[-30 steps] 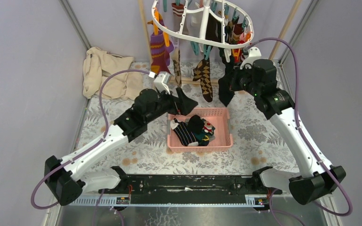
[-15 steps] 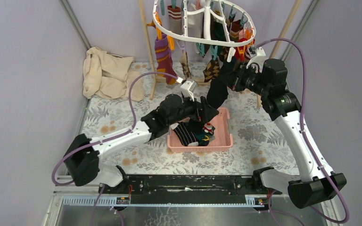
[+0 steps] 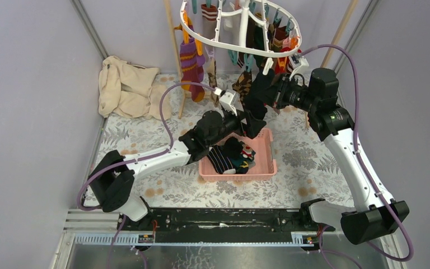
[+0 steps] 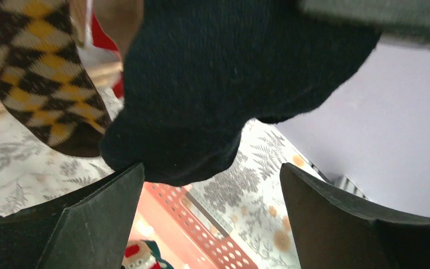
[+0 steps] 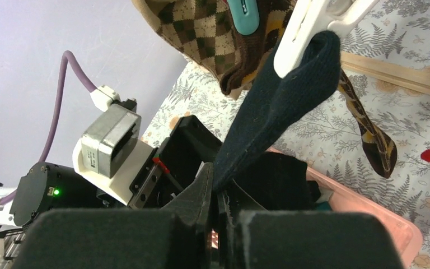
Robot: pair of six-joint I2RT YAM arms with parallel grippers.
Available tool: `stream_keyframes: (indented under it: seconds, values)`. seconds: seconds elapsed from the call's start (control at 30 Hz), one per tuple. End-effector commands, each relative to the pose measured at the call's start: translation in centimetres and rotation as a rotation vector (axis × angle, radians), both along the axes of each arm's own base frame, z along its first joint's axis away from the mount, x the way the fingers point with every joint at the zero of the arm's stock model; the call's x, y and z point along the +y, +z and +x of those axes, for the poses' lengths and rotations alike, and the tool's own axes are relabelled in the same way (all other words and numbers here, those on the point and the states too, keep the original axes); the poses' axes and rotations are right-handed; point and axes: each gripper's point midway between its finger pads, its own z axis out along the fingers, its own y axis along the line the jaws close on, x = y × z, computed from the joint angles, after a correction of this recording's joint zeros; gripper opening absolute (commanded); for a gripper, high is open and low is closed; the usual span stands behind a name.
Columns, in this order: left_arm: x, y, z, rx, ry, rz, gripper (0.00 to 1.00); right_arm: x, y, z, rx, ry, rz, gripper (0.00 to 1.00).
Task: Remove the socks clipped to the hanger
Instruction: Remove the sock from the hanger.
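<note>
The right gripper (image 5: 217, 193) is pinching a black sock (image 5: 280, 112) tightly while the sock is hanging from a white clip (image 5: 308, 33) on the hanger (image 3: 229, 49). The left gripper (image 4: 208, 168) is gaping wide around the sock's toe, above the pink basket (image 3: 269, 157). Next, it probably needs to close and tug downward to free the sock.

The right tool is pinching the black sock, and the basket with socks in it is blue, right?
Not blue: the basket is pink, as the top external view shows. The right tool is indeed pinching the black sock.
</note>
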Motion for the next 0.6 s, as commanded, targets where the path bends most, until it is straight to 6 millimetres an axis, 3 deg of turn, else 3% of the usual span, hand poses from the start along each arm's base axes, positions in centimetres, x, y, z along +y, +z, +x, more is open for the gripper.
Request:
stream_keyframes:
  seconds: [0.0, 0.4, 0.47, 0.53, 0.57]
  values:
    - [1.3, 3.8, 2.5, -0.140, 0.155, -0.079, 0.99, 0.6, 1.8, -0.5, -0.029, 0.047, 0.048, 0.00]
    - [1.5, 2.9, 4.0, -0.219, 0.227, -0.072, 0.98, 1.2, 1.5, -0.7, 0.006, 0.082, 0.079, 0.00]
    - [1.3, 3.0, 4.0, -0.221, 0.220, -0.070, 0.86, 1.2, 1.5, -0.7, 0.009, 0.083, 0.078, 0.00]
    - [1.1, 3.1, 3.9, -0.224, 0.205, -0.060, 0.60, 1.2, 1.4, -0.7, 0.007, 0.082, 0.070, 0.00]
    - [1.1, 3.1, 3.9, -0.222, 0.200, -0.053, 0.52, 1.2, 1.4, -0.6, 0.007, 0.080, 0.068, 0.00]
